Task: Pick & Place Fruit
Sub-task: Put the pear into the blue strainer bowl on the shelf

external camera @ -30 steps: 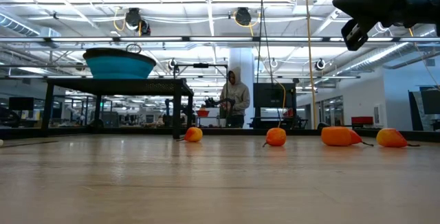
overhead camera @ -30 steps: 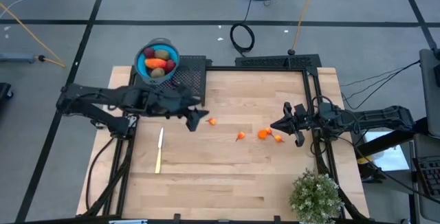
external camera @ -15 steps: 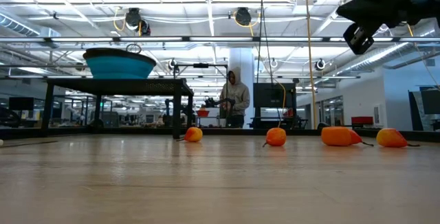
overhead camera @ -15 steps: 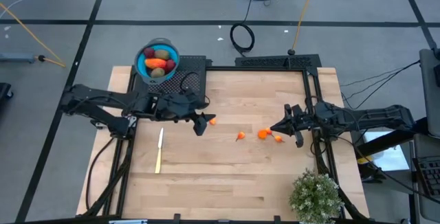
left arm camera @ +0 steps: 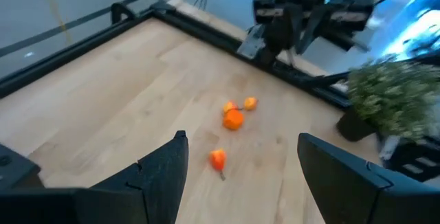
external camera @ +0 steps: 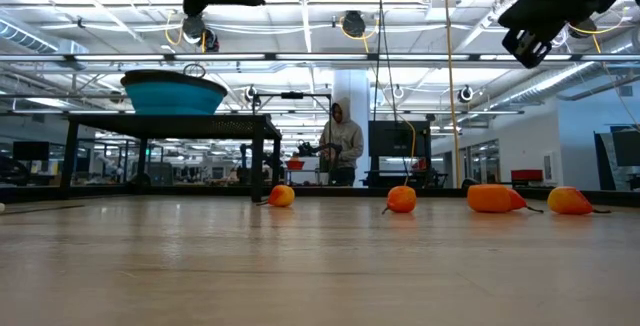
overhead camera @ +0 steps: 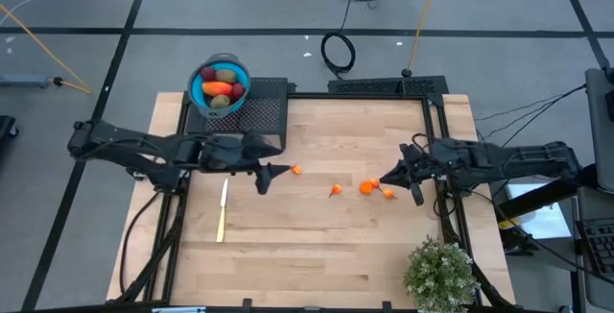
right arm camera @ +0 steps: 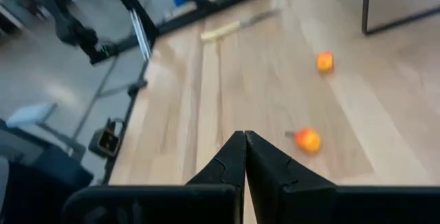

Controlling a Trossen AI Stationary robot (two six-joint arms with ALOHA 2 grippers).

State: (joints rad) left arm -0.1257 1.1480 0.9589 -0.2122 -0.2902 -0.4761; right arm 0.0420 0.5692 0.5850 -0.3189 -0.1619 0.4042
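Wooden table (overhead camera: 317,246), seen from above: at the front edge, right of centre, a small potted plant (overhead camera: 439,275). Further in on the left side, a slim pale knife (overhead camera: 222,210) lies flat, its length running front to back. Across the middle of the table sit the tiny orange fruits: one (overhead camera: 335,190) near centre, three touching or nearly so to its right, the rounder one (overhead camera: 366,187) and two smaller ones (overhead camera: 388,194), and a fifth (overhead camera: 296,170) apart to the left. In the low view all five rest on the wood in a row, (external camera: 282,195), (external camera: 401,198), (external camera: 494,198), (external camera: 569,200). Left gripper (overhead camera: 266,174) is raised above the table just left of the fifth fruit, not touching it; fingers spread wide with nothing between them, as the left wrist view shows (left arm camera: 240,176), where four orange pieces lie on the boards ahead. Right gripper (overhead camera: 390,178) hangs above the table just right of the three; fingers pressed together, holding nothing, confirmed in the right wrist view (right arm camera: 244,157). Beyond the table's back left corner, on a dark mesh stand, the round blue bowl (overhead camera: 199,88) holds the rest of the fruit: an elongated red-orange piece (overhead camera: 218,88), dark red round ones, olive-green ovals. Far background, low view: a person in a hooded top (external camera: 341,144) standing in the room.
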